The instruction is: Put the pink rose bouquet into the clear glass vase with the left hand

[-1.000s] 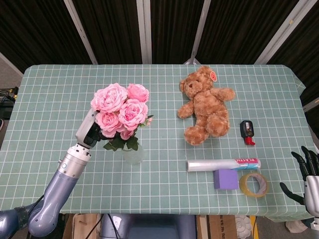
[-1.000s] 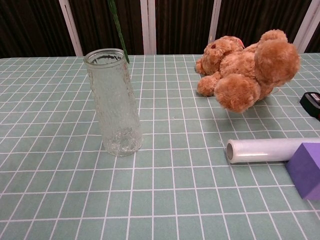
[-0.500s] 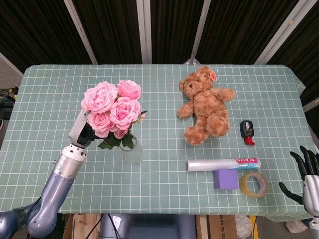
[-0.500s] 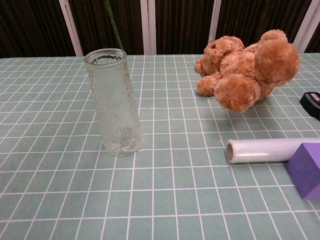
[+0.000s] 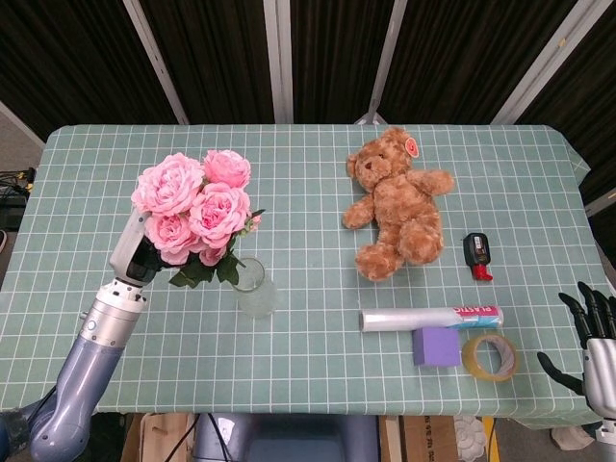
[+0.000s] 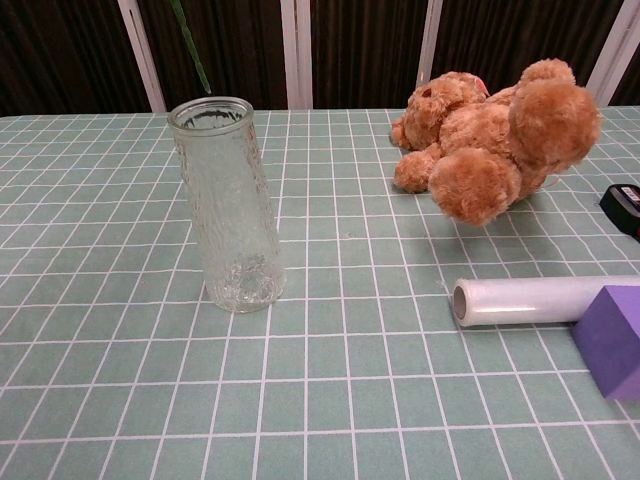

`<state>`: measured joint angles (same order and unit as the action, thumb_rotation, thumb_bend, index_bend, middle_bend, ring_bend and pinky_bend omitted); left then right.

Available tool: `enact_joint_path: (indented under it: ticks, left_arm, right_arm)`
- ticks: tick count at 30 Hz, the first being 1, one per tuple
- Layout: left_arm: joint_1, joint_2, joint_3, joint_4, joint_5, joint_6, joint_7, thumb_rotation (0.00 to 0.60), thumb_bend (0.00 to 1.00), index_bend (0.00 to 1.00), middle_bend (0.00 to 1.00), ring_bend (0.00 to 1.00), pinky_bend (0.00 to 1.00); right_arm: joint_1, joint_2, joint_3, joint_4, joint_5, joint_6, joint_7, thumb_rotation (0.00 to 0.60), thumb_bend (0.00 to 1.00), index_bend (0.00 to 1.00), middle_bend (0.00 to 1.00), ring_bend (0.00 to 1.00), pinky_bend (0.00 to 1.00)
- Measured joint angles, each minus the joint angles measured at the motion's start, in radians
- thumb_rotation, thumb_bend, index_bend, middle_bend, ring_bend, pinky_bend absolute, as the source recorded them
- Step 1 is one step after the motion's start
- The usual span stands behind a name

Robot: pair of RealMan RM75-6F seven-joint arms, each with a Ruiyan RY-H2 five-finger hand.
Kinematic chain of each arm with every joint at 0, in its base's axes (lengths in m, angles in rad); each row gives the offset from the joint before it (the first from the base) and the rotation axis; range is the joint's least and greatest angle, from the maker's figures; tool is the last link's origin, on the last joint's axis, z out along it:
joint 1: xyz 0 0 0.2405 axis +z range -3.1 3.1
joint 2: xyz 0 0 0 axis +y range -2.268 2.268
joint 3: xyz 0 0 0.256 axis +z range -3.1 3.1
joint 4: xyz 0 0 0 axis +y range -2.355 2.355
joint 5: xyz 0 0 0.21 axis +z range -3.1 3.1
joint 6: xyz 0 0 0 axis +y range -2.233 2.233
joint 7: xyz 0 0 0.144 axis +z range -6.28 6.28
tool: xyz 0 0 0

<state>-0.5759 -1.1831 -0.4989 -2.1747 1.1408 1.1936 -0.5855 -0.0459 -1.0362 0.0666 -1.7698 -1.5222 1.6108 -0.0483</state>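
My left hand [image 5: 133, 256] holds the pink rose bouquet [image 5: 192, 207] up in the air, its blooms left of and above the clear glass vase [image 5: 255, 289]. In the chest view the vase [image 6: 230, 205] stands upright and holds nothing, and the bouquet's green stem [image 6: 190, 45] hangs above its mouth, its tip apart from the rim. My right hand [image 5: 589, 337] hangs at the table's right front corner, fingers apart, holding nothing.
A brown teddy bear [image 5: 399, 202] lies right of centre. Near the front right lie a plastic film roll [image 5: 431, 318], a purple block [image 5: 436, 346] and a tape ring [image 5: 489, 356]. A small black and red object [image 5: 477, 256] sits to the right.
My left hand has carried the bouquet leftward, away from the vase; in the chest view the stem's tip has shifted from the right edge of the vase's mouth to above its middle. The right hand stays put.
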Motion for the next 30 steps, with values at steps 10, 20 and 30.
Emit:
enact_joint_path:
  ticks: [10,20,30]
  left_arm:
    - [-0.008,-0.016,0.028,0.046,-0.015,-0.043,-0.018,0.6,0.51,0.38,0.36,0.35,0.53]
    - [-0.032,-0.092,0.095,0.129,-0.008,-0.07,0.042,0.6,0.5,0.38,0.34,0.33,0.51]
    - [-0.044,-0.139,0.149,0.192,0.009,-0.093,0.103,0.6,0.49,0.36,0.33,0.31,0.49]
  right_arm:
    - [0.0,0.001,0.002,0.001,0.004,-0.001,0.004,0.6,0.22,0.17,0.06,0.0,0.0]
    - [-0.001,0.003,0.002,0.002,0.004,0.001,0.011,0.6,0.22,0.17,0.06,0.0,0.0]
    - [-0.003,0.007,0.001,0.003,0.001,0.003,0.023,0.6,0.22,0.17,0.06,0.0,0.0]
